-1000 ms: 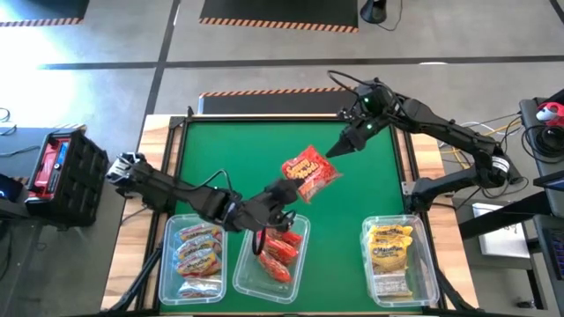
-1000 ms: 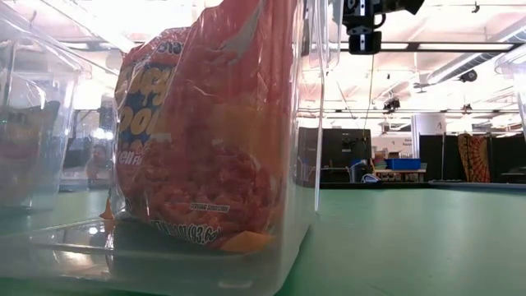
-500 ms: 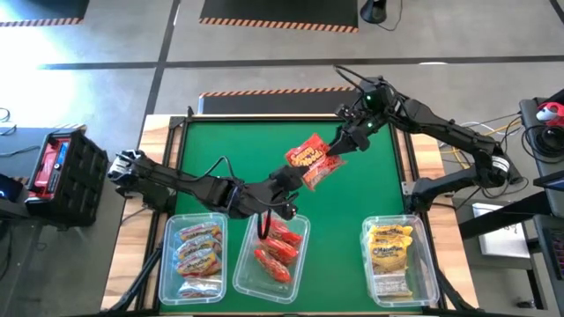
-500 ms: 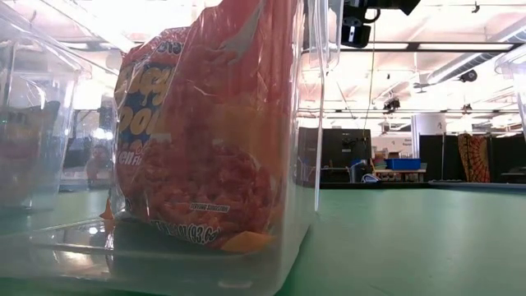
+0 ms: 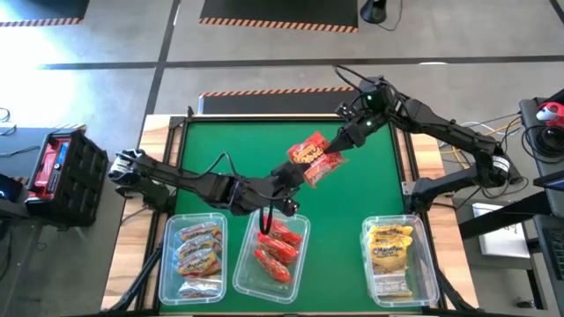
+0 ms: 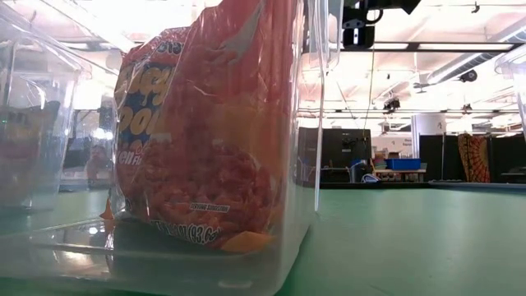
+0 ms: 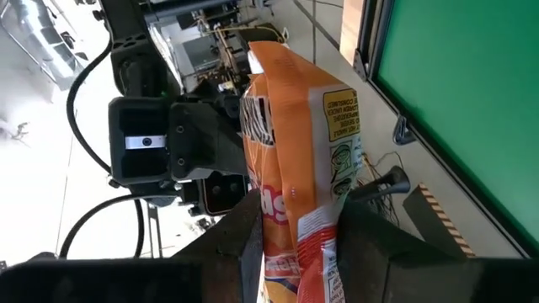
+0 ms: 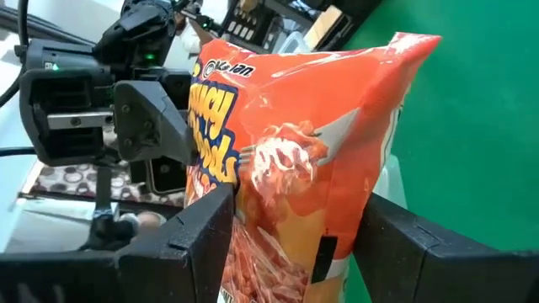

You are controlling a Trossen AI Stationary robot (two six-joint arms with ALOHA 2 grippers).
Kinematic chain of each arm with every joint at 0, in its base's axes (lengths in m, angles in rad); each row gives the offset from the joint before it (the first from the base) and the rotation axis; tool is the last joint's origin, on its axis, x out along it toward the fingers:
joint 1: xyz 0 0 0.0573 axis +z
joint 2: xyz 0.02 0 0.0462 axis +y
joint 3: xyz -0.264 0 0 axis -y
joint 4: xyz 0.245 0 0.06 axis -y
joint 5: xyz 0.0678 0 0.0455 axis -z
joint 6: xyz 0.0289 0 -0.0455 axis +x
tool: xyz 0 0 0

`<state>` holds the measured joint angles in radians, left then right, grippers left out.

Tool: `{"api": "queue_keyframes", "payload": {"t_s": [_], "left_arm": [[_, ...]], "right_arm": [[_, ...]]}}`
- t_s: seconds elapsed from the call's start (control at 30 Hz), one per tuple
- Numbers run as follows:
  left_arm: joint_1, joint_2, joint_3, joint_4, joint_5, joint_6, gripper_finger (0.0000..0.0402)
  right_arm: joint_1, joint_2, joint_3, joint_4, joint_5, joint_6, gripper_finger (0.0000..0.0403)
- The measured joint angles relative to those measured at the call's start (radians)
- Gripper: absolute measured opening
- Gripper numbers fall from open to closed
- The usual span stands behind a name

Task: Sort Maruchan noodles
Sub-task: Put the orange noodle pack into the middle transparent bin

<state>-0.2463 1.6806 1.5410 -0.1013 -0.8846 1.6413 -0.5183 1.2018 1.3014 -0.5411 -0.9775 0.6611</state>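
A red Maruchan noodle packet (image 5: 314, 158) hangs in the air over the middle of the green table. My left gripper (image 5: 293, 179) reaches in from the near left and is shut on the packet's near end. My right gripper (image 5: 342, 145) comes from the far right and is open. Its two fingers (image 8: 206, 227) stand on either side of the packet's far end (image 8: 286, 168); I cannot tell whether they touch it. In the left wrist view the packet (image 7: 295, 135) rises from between my left fingers, with the right gripper's body behind it. My left gripper pinches the packet's near end (image 7: 296, 240) between its two fingers (image 7: 246, 231). The fingers lie nearly level, slanting in from the table's near left. The packet sticks out past the fingertips toward the right gripper, lifted clear of the table.
Three clear bins stand along the near edge. The left bin (image 5: 167, 264) holds orange-pink packets, the middle bin (image 5: 304, 255) red ones and the right bin (image 5: 425, 264) yellow ones. The low view is filled by the bin of red packets (image 6: 214, 148). The green mat's far half is bare.
My left gripper has carried the red packet toward the far right, up to my right gripper. The packet's far end now lies between the right gripper's fingers. The right wrist has tipped slightly.
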Motion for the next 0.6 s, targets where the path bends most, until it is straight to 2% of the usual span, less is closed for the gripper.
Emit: {"api": "queue_keyframes", "payload": {"t_s": [0.3,0.47,0.6], "left_arm": [[0.010,0.000,0.000,0.014,0.027,0.000,0.0098],[0.011,-0.001,0.000,0.046,0.012,0.005,0.0098],[0.014,-0.001,-0.017,0.175,-0.010,0.027,0.0098]], "right_arm": [[0.002,0.000,0.000,0.010,-0.021,0.066,0.0203],[0.003,0.001,-0.001,0.136,-0.044,0.149,0.0203],[0.005,0.002,-0.001,0.258,-0.052,0.198,0.0203]]}}
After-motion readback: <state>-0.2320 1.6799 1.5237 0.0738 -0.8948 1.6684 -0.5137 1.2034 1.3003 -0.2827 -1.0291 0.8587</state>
